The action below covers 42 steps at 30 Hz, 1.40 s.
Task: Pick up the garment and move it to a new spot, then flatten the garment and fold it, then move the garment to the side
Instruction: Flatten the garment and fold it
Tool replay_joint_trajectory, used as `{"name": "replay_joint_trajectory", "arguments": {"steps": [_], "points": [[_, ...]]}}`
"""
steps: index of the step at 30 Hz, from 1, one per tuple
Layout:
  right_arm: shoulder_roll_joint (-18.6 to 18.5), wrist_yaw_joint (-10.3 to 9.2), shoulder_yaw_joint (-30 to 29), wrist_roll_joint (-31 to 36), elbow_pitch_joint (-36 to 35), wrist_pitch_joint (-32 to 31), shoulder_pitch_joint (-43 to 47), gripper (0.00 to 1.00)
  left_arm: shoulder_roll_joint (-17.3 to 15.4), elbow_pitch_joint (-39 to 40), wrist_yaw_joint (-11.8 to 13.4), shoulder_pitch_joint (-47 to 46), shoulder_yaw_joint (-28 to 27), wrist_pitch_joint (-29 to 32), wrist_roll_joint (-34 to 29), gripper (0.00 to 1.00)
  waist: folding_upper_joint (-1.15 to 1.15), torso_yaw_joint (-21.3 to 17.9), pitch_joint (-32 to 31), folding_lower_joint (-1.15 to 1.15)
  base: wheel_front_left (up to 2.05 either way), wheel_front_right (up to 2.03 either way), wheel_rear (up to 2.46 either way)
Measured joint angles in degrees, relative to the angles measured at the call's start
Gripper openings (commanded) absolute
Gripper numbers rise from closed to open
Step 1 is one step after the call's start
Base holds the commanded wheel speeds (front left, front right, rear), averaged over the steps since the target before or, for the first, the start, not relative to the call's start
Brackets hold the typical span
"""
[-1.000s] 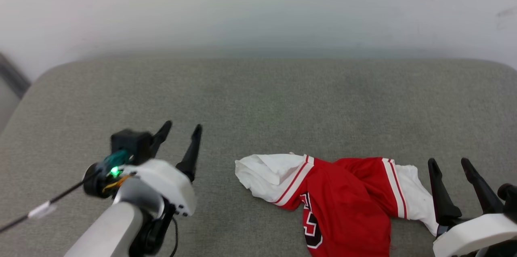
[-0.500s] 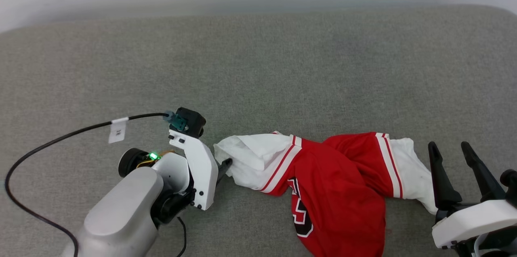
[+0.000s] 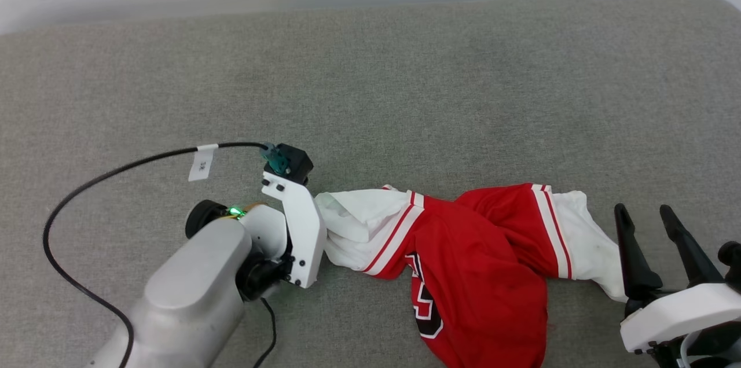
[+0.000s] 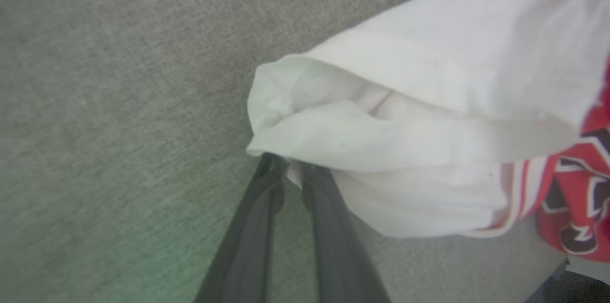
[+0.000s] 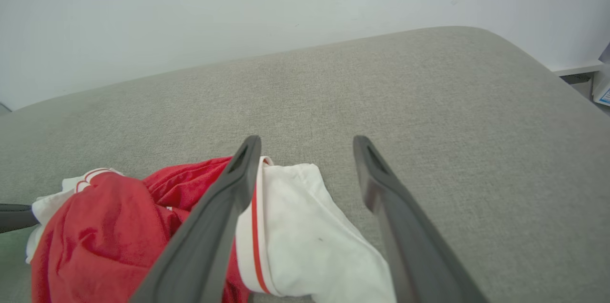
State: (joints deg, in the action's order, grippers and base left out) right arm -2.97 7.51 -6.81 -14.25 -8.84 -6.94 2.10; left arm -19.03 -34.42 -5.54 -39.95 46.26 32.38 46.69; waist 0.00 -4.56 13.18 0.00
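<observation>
jersey count: one crumpled bright red thin-fabric jersey [image 3: 492, 264] with white sleeves, lying on the grey upholstered cushion [image 3: 405, 96] between the two grippers
left gripper [image 4: 291, 169]: fingers nearly together, pinching the white sleeve's edge
right gripper [image 3: 642, 210]: spread wide, holding nothing, just beside the other sleeve
other stuff: one black cable [image 3: 116, 171] with a white tag
in the way: in the head view, the left wrist's white plate covers the pinch

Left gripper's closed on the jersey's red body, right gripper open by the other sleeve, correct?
No: the left wrist view shows the left gripper closed on the white sleeve of the jersey, not its red body. The right gripper is open.
</observation>
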Motion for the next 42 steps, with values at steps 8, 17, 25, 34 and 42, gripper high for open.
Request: {"name": "replay_joint_trajectory", "arguments": {"steps": [8,17,25,34,42], "points": [[0.01,0.0,-4.45,-1.45,1.9,-3.42,0.26,1.0,-0.8,2.09,1.62,4.17,-1.76,-10.88,-1.22,0.0,0.0,-0.19,-2.85,0.0,0.0,0.0,0.0],[-2.78,-0.01,-8.44,-3.78,6.81,-20.51,2.1,1.0,-7.09,16.36,8.09,11.51,-5.56,-18.62,-2.37,0.0,0.0,-0.07,-6.29,0.0,0.0,0.0,0.0],[-6.75,0.0,-5.26,-6.66,13.3,-33.43,-1.82,1.0,-10.29,28.21,12.1,14.62,-6.11,-17.89,-3.18,0.0,0.0,1.69,-5.63,0.0,0.0,0.0,0.0],[-8.06,-0.01,-1.53,-7.64,23.2,-39.07,-8.8,0.24,-11.81,32.71,12.89,15.02,-6.3,-17.42,-3.59,0.0,0.0,3.49,-2.91,0.0,0.0,0.0,0.0],[-9.07,-0.01,-0.65,-8.0,24.96,-38.42,-10.48,0.0,-12.25,32.7,13.14,15.82,-6.61,-18.45,-3.52,0.0,0.0,3.99,-4.27,0.0,0.0,0.0,0.0]]}}
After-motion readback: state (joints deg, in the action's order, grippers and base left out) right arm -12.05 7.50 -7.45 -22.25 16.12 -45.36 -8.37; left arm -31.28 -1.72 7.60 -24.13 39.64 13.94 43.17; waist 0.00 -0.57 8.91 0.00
